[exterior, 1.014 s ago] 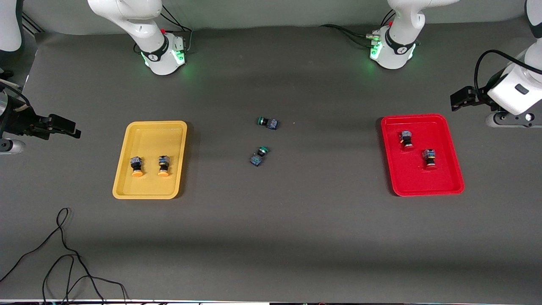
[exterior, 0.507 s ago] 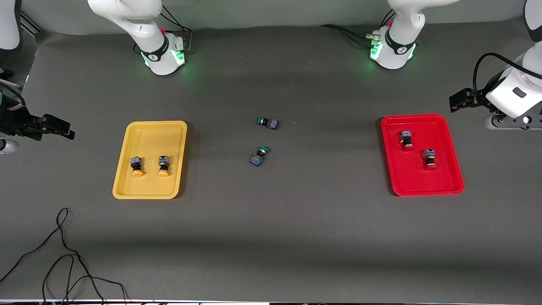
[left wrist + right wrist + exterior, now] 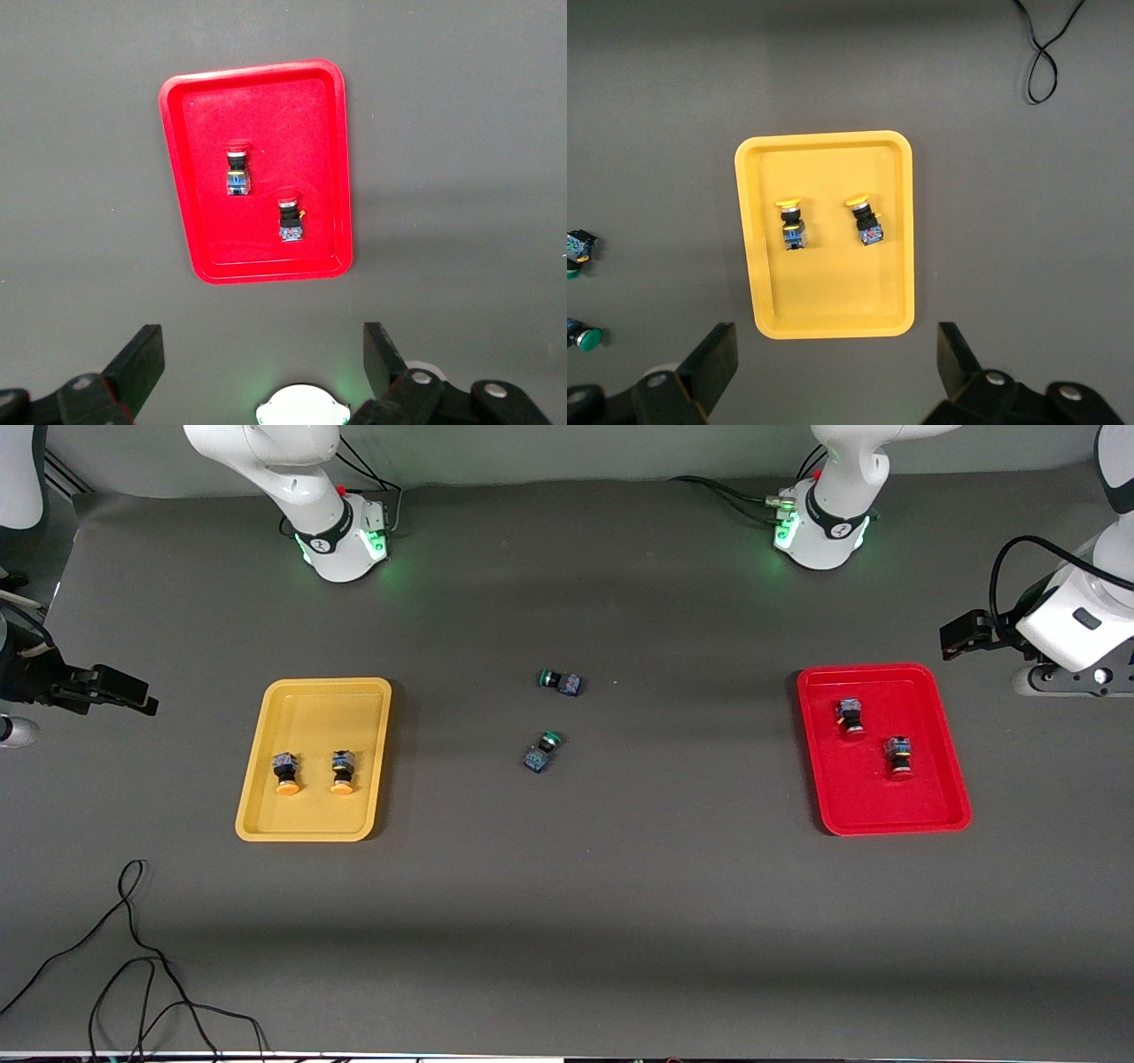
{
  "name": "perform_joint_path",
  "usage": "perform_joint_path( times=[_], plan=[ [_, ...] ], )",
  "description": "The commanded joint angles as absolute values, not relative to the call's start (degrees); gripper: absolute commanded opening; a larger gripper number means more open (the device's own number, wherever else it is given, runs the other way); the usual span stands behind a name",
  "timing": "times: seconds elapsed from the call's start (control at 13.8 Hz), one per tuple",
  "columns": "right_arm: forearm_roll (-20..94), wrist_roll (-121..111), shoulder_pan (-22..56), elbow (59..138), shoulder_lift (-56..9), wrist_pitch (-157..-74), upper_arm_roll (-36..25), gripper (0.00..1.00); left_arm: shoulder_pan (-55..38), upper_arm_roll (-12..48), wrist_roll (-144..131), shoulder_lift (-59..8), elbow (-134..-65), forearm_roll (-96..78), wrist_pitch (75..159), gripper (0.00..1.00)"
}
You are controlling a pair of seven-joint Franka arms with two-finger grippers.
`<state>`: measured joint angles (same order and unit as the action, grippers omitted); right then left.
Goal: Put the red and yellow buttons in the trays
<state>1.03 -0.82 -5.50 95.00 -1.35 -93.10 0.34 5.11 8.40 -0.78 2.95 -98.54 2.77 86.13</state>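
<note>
The yellow tray (image 3: 319,708) holds two yellow-capped buttons (image 3: 285,772) (image 3: 343,771) side by side. In the red tray (image 3: 873,806) lie two red-capped buttons (image 3: 850,717) (image 3: 898,757). My right gripper (image 3: 124,691) hangs open and empty over the table's right-arm end, clear of the yellow tray. My left gripper (image 3: 961,638) hangs open and empty over the left-arm end, beside the red tray. The left wrist view shows the left gripper (image 3: 263,359), the red tray (image 3: 266,248) and both red buttons (image 3: 236,170) (image 3: 289,217). The right wrist view shows the right gripper (image 3: 837,359), the yellow tray (image 3: 833,301) and its buttons (image 3: 792,223) (image 3: 866,221).
Two green-capped buttons (image 3: 560,682) (image 3: 542,751) lie on the grey mat midway between the trays. A loose black cable (image 3: 133,957) curls near the front edge at the right arm's end. The arm bases (image 3: 341,540) (image 3: 824,531) stand along the back.
Both grippers held still. The buttons and trays have not moved.
</note>
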Motion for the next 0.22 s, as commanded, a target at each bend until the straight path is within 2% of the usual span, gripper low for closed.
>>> perform_joint_path(
  times=[0.0,0.14],
  plan=[
    [-0.53,0.88,-6.06,94.22,-1.14,-91.93,1.23,1.0,5.27,8.53,0.18,3.34,-98.61,2.29,85.61,1.0],
    [-0.88,0.88,-6.06,94.22,-1.14,-91.93,1.23,1.0,5.36,8.53,0.26,3.34,-98.61,2.29,85.52,1.0]
  ],
)
